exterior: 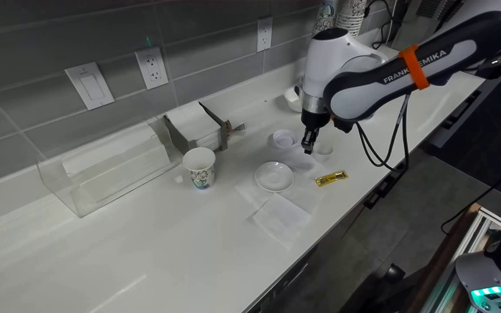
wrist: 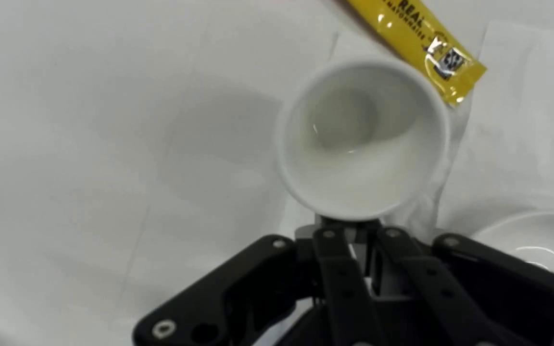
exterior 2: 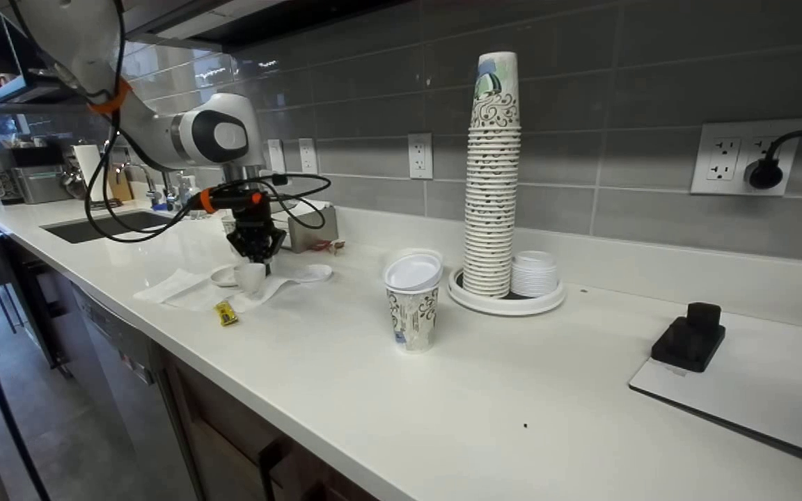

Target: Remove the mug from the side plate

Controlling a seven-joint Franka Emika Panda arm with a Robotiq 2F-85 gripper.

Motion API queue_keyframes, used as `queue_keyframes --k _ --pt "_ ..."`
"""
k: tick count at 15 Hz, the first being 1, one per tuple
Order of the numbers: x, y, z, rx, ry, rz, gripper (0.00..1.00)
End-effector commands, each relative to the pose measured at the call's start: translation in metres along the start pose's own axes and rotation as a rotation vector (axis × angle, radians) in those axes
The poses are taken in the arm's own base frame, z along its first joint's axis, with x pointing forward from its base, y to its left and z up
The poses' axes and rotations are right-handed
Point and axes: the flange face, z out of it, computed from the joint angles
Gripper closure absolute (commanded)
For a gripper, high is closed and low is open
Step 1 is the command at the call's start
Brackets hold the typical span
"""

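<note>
The mug, a small plain white cup (exterior: pixel 323 150), shows in both exterior views (exterior 2: pixel 250 280), beside the napkins. In the wrist view the mug (wrist: pixel 363 139) is just ahead of my fingers, with a little liquid or shine inside. My gripper (exterior: pixel 308 145) points down at the mug's side; its fingers (wrist: pixel 349 226) are nearly together and closed at the rim's near edge. What they pinch, perhaps a handle, is hidden under the rim. The side plate, a white saucer (exterior: pixel 274 176), lies apart from the mug on the napkins; it also shows in the other views (exterior 2: pixel 223 276) (wrist: pixel 544 240).
A yellow mayonnaise packet (exterior: pixel 331 178) lies near the mug. A white lid (exterior: pixel 285 138) lies towards the wall. A patterned paper cup (exterior: pixel 201 171), a napkin holder (exterior: pixel 195 124) and a clear box (exterior: pixel 111 169) stand around. A tall cup stack (exterior 2: pixel 492 188) stands by the wall.
</note>
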Motion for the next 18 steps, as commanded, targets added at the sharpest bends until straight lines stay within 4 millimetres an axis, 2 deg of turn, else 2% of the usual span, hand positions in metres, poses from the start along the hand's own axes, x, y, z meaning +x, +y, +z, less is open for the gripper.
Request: queue_keyframes --k 1,4,7,8,9,12,13,18 --pt "-0.043 0.011 0.001 -0.006 0.032 0.163 0.97" --pt "-0.065 0.027 0.004 -0.029 0.060 0.244 0.97" --pt "-0.074 0.036 -0.004 -0.040 0.095 0.271 0.97" --pt "-0.061 0.035 0.008 -0.018 0.055 0.249 0.97" --pt "-0.063 0.037 0.006 -0.018 0.059 0.253 0.89" --pt "-0.063 0.035 0.009 -0.017 0.053 0.250 0.89" --pt "-0.057 0.037 0.013 -0.016 0.051 0.243 0.97" --pt "-0.054 0.064 0.004 -0.053 0.050 0.241 0.97"
